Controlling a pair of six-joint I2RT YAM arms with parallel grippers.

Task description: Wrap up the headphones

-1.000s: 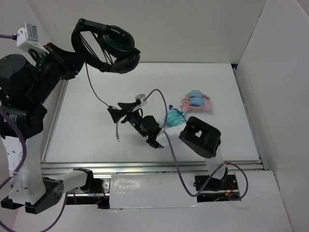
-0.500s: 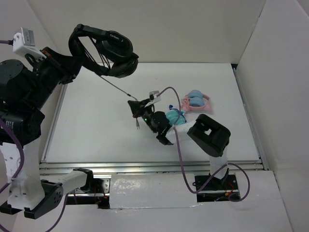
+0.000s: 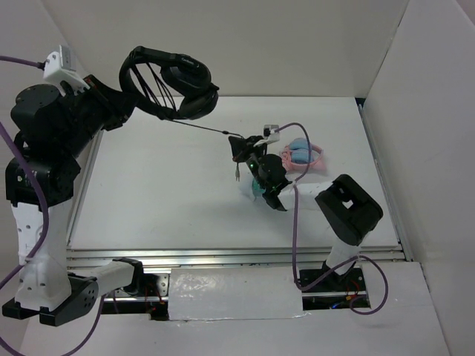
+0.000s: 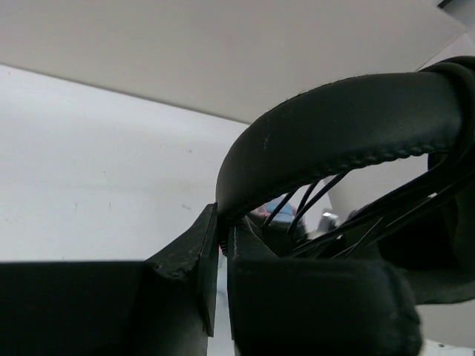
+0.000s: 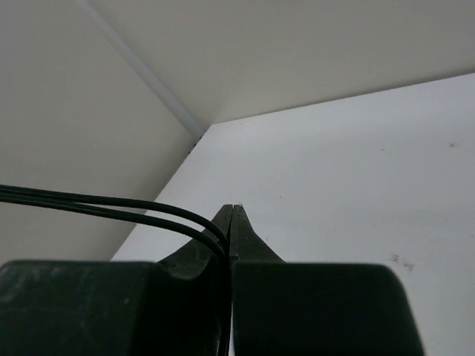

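Top external view first: black headphones (image 3: 172, 81) up in the upper left of the frame, lifted off the table (image 3: 163, 200) and pinched by the headband (image 3: 159, 53) in the left gripper (image 3: 128, 102). Earcups (image 3: 194, 93) hanging at the right end of the band, with several loops of cable (image 3: 204, 127) strung across inside the arch. From the cups, one taut stretch of that cable running down and to the right, straight into the right gripper (image 3: 237, 146) near the middle of the frame. Short tail with the plug (image 3: 235, 173) dangling just below that gripper; can't tell whether touching the table or not.

Left wrist view: fingers (image 4: 185, 259) squeezed down to a thin slit, clamped on the lower end of the padded headband at centre frame. Cable strands fanned out behind the band on the right side. Narrow grip, band firmly in it.

Right wrist view: jaws pressed together with basically no gap, two thin black strands coming in from the left edge and vanishing between the tips. Closed tight on the cable, then.

Rest of the top view: pink-and-blue headphones (image 3: 303, 156) lying on the table right of centre, just beside the right arm's wrist. Round teal thing peeking out from under that wrist, mostly hidden.
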